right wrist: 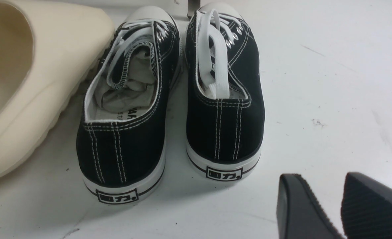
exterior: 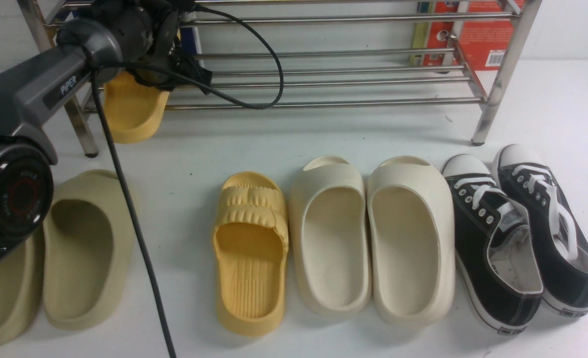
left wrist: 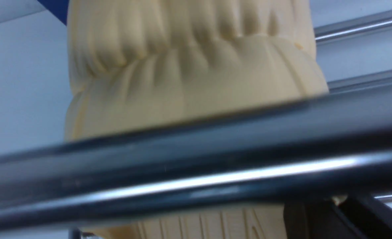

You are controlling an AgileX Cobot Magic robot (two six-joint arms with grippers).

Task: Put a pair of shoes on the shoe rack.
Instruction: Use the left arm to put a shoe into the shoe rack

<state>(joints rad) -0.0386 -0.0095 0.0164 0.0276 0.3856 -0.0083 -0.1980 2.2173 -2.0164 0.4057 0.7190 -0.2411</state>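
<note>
One yellow slide (exterior: 134,107) lies tilted at the left end of the shoe rack (exterior: 334,104), its heel hanging over the front bar. My left arm (exterior: 100,42) reaches in above it. In the left wrist view the slide's ridged strap (left wrist: 189,76) fills the picture behind a steel bar (left wrist: 196,166). The left gripper (left wrist: 338,202) is shut on the slide's edge, mostly hidden by that bar. The second yellow slide (exterior: 251,251) lies on the floor in front of the rack. My right gripper (right wrist: 317,179) stands open over bare floor, holding nothing.
Two cream-white slides (exterior: 330,238) lie right of the floor slide. A black canvas sneaker pair (exterior: 503,238) is at the far right, just ahead of the right gripper (right wrist: 129,116). Khaki slides (exterior: 87,248) lie left. A red box (exterior: 488,35) stands behind the rack. A black cable (exterior: 140,248) hangs down.
</note>
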